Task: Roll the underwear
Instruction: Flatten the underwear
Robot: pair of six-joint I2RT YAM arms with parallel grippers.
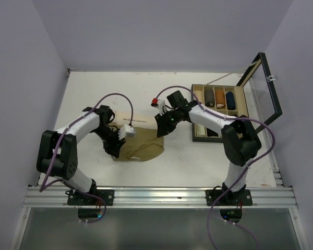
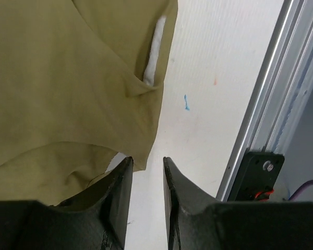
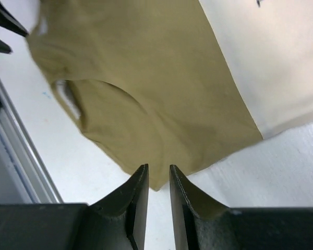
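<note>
Underwear (image 1: pixel 141 146) lies on table (image 1: pixel 94 94) centre, L gripper (image 1: pixel 113 151) at its left edge, R gripper (image 1: pixel 160 131) at its far-right corner. Box (image 1: pixel 217 136) sits right of it, lid (image 1: pixel 266 88) up, w/ rolled items (image 1: pixel 219 99) in compartments.

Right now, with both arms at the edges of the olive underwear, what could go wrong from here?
1. The left fingers sit at only a corner of the underwear; a pinch there may miss or slip.
2. The right fingers likewise reach just one corner tip, so pulling could skew the cloth.
3. The cloth lies creased, with a fold near one leg opening; rolling it so may give a lumpy roll.
</note>
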